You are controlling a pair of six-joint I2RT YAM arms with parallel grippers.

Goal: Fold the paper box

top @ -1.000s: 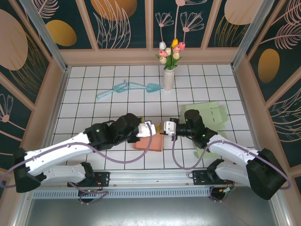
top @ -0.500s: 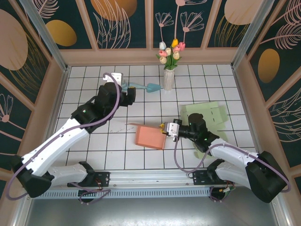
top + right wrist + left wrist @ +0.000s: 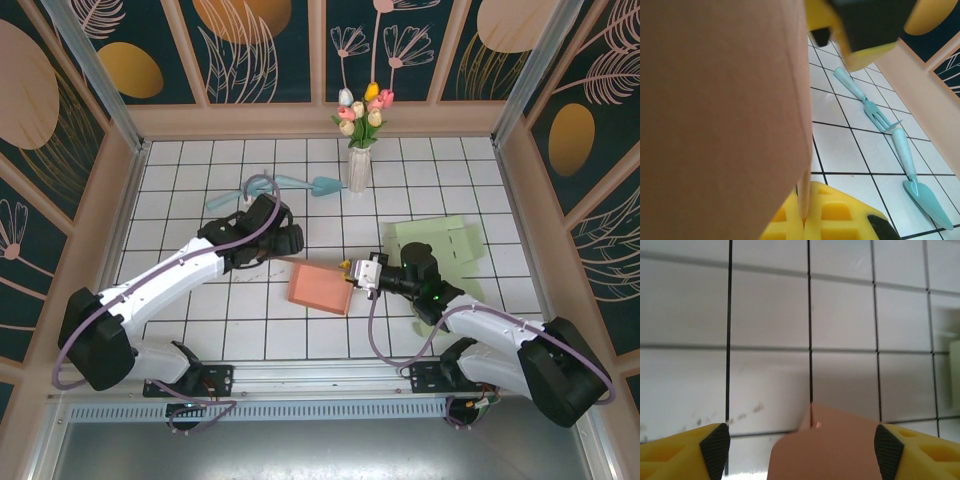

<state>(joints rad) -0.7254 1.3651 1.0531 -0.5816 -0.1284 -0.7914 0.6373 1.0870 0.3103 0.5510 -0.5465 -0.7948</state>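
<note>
The salmon paper box (image 3: 318, 288) lies near the table's middle. My right gripper (image 3: 352, 272) is shut on the box's right edge; in the right wrist view the box (image 3: 720, 100) looms at the left and the yellow fingers (image 3: 840, 220) of that gripper (image 3: 804, 220) pinch a thin flap. My left gripper (image 3: 290, 245) hovers over the box's far left corner. In the left wrist view that gripper (image 3: 801, 446) is open, its black pads (image 3: 715, 445) wide apart, with the box corner (image 3: 825, 450) between them and touching neither.
A flat green paper sheet (image 3: 440, 243) lies behind the right arm. A vase of flowers (image 3: 358, 160) stands at the back. A teal fork (image 3: 870, 105) and trowel (image 3: 920, 185) lie on the tiles at the back left (image 3: 270, 185). Wooden walls enclose the table.
My left gripper let go at the box, swung back to the garden tools, and has returned over the box's far left corner with jaws open. The right gripper kept its hold.
</note>
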